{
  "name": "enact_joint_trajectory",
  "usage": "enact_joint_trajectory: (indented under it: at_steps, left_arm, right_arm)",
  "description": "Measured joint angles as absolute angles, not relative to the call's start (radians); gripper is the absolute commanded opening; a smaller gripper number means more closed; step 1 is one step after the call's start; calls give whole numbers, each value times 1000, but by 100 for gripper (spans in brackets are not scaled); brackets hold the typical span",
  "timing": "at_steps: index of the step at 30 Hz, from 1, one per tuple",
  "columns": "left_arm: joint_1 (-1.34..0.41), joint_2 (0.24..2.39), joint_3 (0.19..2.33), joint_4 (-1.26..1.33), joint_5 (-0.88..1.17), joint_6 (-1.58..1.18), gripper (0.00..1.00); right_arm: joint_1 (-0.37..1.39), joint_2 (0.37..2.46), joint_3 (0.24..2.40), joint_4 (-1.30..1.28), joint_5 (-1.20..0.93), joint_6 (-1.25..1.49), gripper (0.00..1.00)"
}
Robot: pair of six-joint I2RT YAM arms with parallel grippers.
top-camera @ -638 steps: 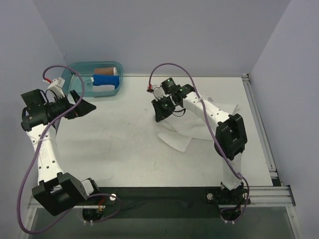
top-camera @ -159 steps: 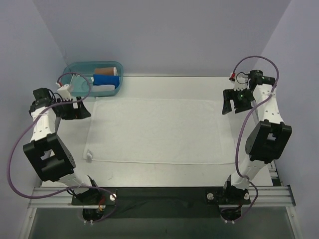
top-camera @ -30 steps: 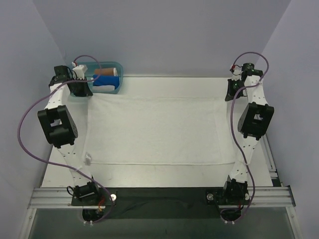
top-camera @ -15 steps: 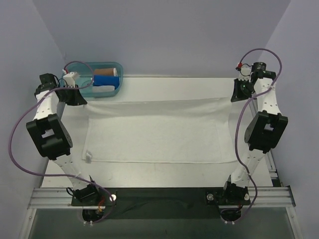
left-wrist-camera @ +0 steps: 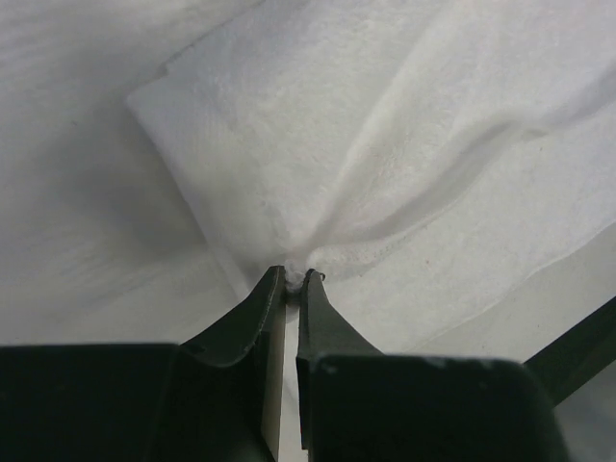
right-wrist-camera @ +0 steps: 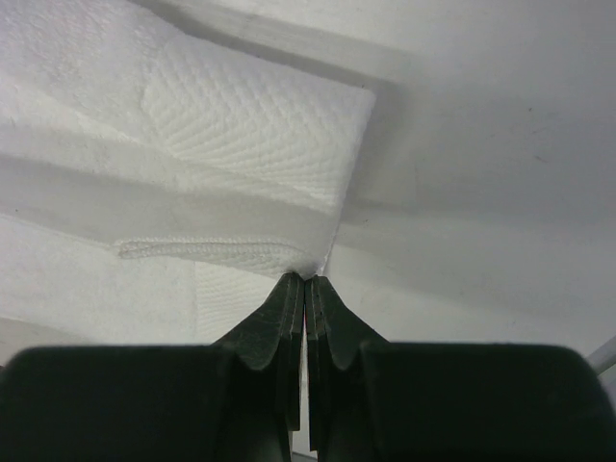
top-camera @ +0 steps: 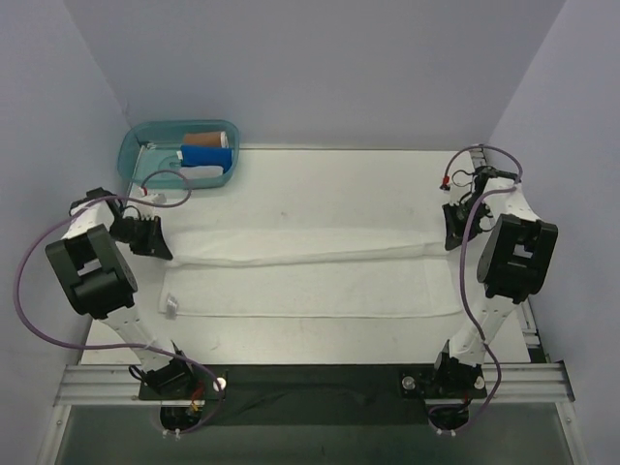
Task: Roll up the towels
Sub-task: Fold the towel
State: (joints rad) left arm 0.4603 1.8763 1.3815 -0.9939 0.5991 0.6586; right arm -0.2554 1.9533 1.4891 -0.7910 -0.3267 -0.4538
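A white towel (top-camera: 310, 281) lies across the table, its far long edge lifted and drawn over toward the near half, making a raised fold. My left gripper (top-camera: 163, 250) is shut on the towel's left far corner; in the left wrist view the cloth (left-wrist-camera: 318, 125) bunches between the fingertips of that gripper (left-wrist-camera: 295, 277). My right gripper (top-camera: 449, 237) is shut on the right far corner. The right wrist view has the hemmed edge of the towel (right-wrist-camera: 241, 125) pinched at the tips of the right gripper (right-wrist-camera: 305, 279).
A teal bin (top-camera: 136, 145) stands at the back left with a blue roll (top-camera: 205, 154), a brown roll (top-camera: 206, 138) and a white roll (top-camera: 203, 173) inside. A metal rail (top-camera: 310, 383) runs along the near edge. Purple cables loop from both arms.
Both grippers have come from the back of the table toward the near side, carrying the towel's far edge with them, so the flat towel is now folding over itself.
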Motion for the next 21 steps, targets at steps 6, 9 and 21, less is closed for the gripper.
enact_joint_trajectory:
  at_steps: [6, 9, 21]
  left_arm:
    - [426, 1958, 1278, -980, 545, 600, 0]
    - [419, 1979, 1308, -988, 533, 542, 0]
    - [389, 2172, 1664, -966, 524, 397, 0]
  right_arm:
    - [-227, 2006, 1496, -776, -263, -450, 0]
    - [-208, 2080, 1529, -769, -224, -444, 0]
    - [-185, 2250, 1834, -797, -192, -374, 0]
